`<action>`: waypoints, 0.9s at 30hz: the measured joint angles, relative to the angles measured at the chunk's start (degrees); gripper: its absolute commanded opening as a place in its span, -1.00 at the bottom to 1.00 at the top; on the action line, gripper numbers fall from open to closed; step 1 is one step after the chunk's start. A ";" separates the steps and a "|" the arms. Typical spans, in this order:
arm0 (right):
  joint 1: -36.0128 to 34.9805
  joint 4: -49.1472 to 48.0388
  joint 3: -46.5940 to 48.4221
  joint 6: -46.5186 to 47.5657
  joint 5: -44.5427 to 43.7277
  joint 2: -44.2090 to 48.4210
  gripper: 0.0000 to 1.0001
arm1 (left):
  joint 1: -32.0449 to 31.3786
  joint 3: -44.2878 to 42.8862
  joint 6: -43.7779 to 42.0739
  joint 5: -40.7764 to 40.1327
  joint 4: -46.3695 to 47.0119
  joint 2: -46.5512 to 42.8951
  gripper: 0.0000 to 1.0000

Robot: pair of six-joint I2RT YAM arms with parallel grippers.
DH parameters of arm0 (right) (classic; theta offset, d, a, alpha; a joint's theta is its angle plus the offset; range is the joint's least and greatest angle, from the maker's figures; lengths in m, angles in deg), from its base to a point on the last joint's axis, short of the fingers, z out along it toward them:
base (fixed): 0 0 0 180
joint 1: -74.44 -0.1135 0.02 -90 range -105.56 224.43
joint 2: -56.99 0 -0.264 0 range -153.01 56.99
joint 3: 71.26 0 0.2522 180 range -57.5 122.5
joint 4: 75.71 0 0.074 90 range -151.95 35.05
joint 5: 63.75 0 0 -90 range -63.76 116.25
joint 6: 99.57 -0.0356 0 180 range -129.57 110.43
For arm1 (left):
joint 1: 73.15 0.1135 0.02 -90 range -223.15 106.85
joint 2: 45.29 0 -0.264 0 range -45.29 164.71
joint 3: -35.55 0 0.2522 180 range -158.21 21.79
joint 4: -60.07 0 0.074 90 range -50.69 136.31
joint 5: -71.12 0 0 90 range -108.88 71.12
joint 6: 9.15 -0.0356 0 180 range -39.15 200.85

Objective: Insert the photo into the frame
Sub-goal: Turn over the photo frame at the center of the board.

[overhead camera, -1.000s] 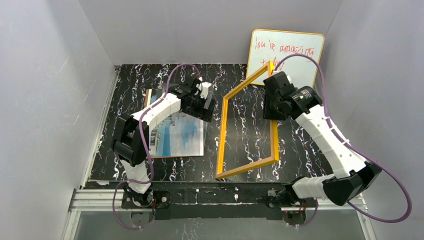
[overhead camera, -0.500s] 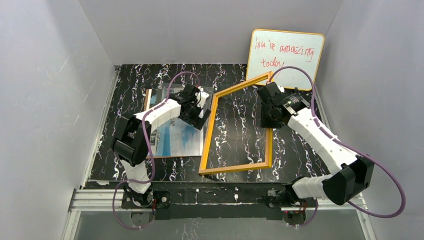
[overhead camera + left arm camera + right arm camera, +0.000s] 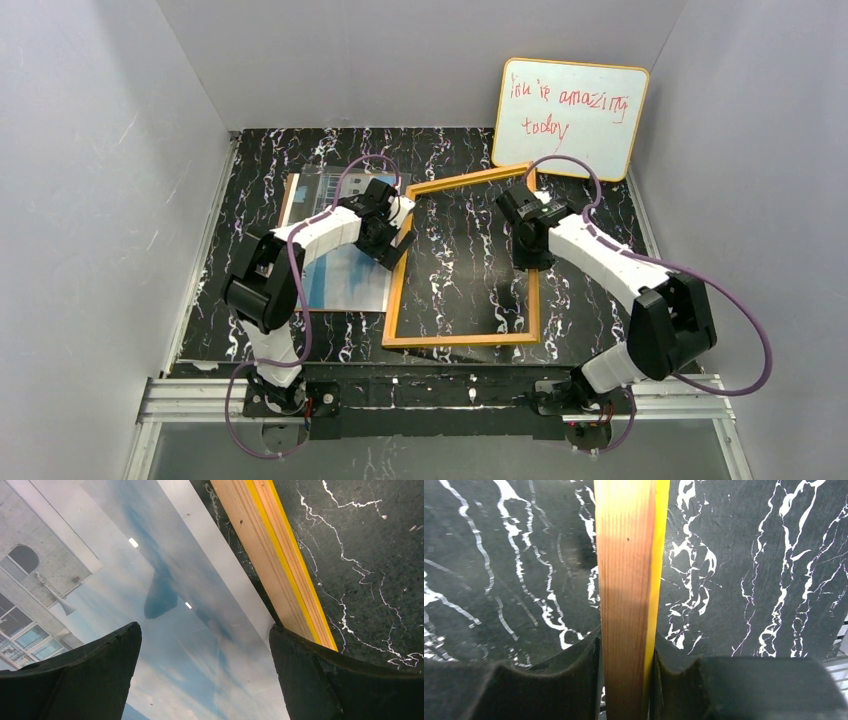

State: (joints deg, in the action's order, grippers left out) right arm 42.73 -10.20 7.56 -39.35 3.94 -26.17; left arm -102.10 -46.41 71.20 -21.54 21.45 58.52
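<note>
Right wrist: right gripper (image 3: 626,652) clamped on frame (image 3: 626,555) rail. Left wrist: left gripper (image 3: 204,630) spread wide over photo (image 3: 165,580), frame rail just beside one finger.

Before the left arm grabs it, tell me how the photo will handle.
The photo probably flexes and droops: it looks like a thin, large sheet. Its glossy face shows glints, so it may slip. Lying flat, its edge is likely hard to pinch.

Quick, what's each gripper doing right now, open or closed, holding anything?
Left gripper: open above the photo, holding nothing.
Right gripper: closed on the frame rim.
</note>
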 measured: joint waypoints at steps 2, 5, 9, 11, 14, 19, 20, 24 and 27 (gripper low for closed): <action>0.15 -1.03 -1.51 0.04 -0.98 -1.42 -0.20 | -0.02 0.24 -0.59 -0.42 0.57 -0.17 0.96; 0.26 -2.32 -3.43 0.13 -2.01 -3.37 -0.19 | -0.04 0.48 -1.18 -0.70 1.07 -0.31 0.96; 0.39 -3.93 -5.33 0.24 -2.82 -6.27 -0.18 | -0.04 1.20 -1.70 -1.14 1.99 -0.74 0.96; 0.46 -4.61 -5.99 0.22 -3.06 -7.82 -0.18 | -0.04 1.57 -1.90 -1.29 2.47 -1.01 0.97; 0.55 -5.35 -6.08 0.20 -3.63 -10.29 -0.17 | -0.04 2.08 -2.01 -1.42 3.06 -1.33 0.96; 0.63 -6.69 -6.45 0.17 -4.50 -12.52 -0.07 | -0.04 2.43 -2.29 -1.40 3.54 -1.53 0.97; 0.63 -7.06 -6.49 0.15 -4.55 -13.09 -0.01 | -0.04 2.56 -2.32 -1.40 3.67 -1.60 0.96; 0.96 -8.00 -6.34 0.24 -4.37 -14.49 0.03 | -0.04 2.82 -2.34 -1.29 4.35 -1.68 0.96; 1.44 -8.20 -6.25 0.26 -4.26 -14.56 0.11 | -0.04 3.04 -2.34 -1.14 5.25 -1.70 0.96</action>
State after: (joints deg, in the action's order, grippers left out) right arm 44.17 -18.40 1.31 -39.09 -0.32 -40.73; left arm -102.14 -43.37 68.86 -22.67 26.69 56.82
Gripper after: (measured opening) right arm 0.514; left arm 0.981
